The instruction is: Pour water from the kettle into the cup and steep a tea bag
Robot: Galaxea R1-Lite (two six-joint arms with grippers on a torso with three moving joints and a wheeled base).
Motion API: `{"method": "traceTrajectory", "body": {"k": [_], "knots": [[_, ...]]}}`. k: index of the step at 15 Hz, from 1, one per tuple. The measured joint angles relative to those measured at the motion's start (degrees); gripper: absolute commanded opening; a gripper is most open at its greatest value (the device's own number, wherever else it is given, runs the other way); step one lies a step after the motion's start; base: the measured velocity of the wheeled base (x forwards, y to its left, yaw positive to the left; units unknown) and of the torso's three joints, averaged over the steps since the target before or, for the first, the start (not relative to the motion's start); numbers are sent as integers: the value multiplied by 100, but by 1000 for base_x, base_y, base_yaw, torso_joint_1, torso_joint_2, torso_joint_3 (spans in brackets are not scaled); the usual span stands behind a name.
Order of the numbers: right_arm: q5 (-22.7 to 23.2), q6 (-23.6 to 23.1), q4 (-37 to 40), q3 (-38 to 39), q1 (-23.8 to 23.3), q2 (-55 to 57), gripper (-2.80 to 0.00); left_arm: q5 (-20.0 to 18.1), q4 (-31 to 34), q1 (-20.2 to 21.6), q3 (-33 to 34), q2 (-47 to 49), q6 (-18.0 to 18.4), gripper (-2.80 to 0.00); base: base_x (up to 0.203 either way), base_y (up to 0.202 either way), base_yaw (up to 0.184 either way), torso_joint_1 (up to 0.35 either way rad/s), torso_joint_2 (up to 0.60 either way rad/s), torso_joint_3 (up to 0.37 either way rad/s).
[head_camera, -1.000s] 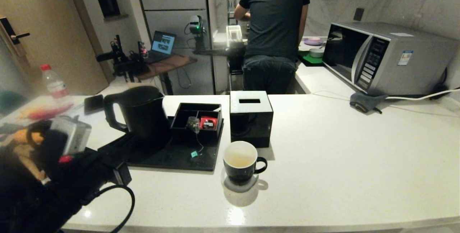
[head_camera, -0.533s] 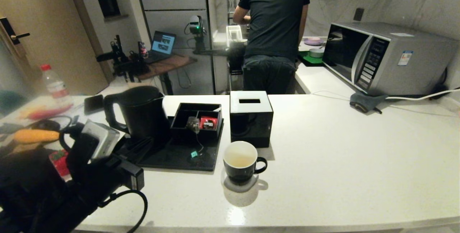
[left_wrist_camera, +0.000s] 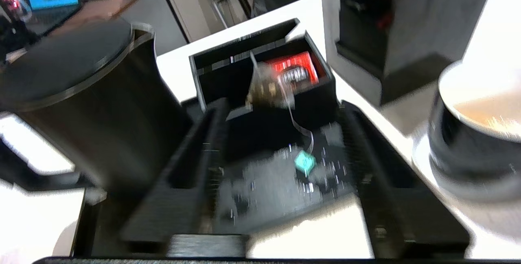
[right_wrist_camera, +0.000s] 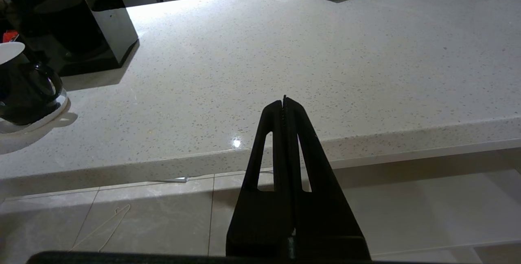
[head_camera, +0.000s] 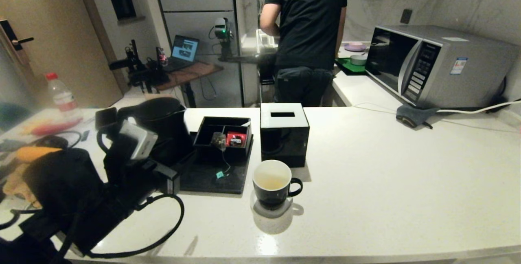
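Tea bag (head_camera: 218, 141): pouch draped over the front wall of a compartment box (head_camera: 223, 133), string trailing down to the teal tag (head_camera: 220, 174) on the black tray (head_camera: 211, 180); hung so, pouch and string both offer a hold. Not yet in the cup.
Cup (head_camera: 272, 183): on a coaster at 4 o'clock from the tag, just off the tray's edge, handle to 3 o'clock; holds pale liquid, so pouring looks done.
Kettle (head_camera: 160, 127): upright on the tray at 9 o'clock from the box, close beside it.
Left gripper (left_wrist_camera: 281, 141): jaws apart, empty, well above the tray's 8 o'clock corner, aimed at tag and pouch, framing both in the wrist view.
Right gripper (right_wrist_camera: 284, 102): jaws together, parked off the counter's near edge.
Tissue box (head_camera: 283, 133): at 12 o'clock from the cup, near.
Room: kettle crowds the left side of the approach; the counter (head_camera: 386, 174) at 3 o'clock lies open.
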Motion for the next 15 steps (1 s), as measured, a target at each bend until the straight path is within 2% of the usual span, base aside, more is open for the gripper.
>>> {"method": "traceTrajectory", "body": {"k": [8, 15], "knots": [[-1, 1, -1, 0, 2, 0, -280, -10, 143, 105, -940, 583, 0, 0, 0, 0, 0, 0, 0, 0], [-1, -2, -1, 0, 2, 0, -280, -21, 1232, -21, -1384, 421, -14, 0, 0, 0, 0, 0, 0, 0]]}}
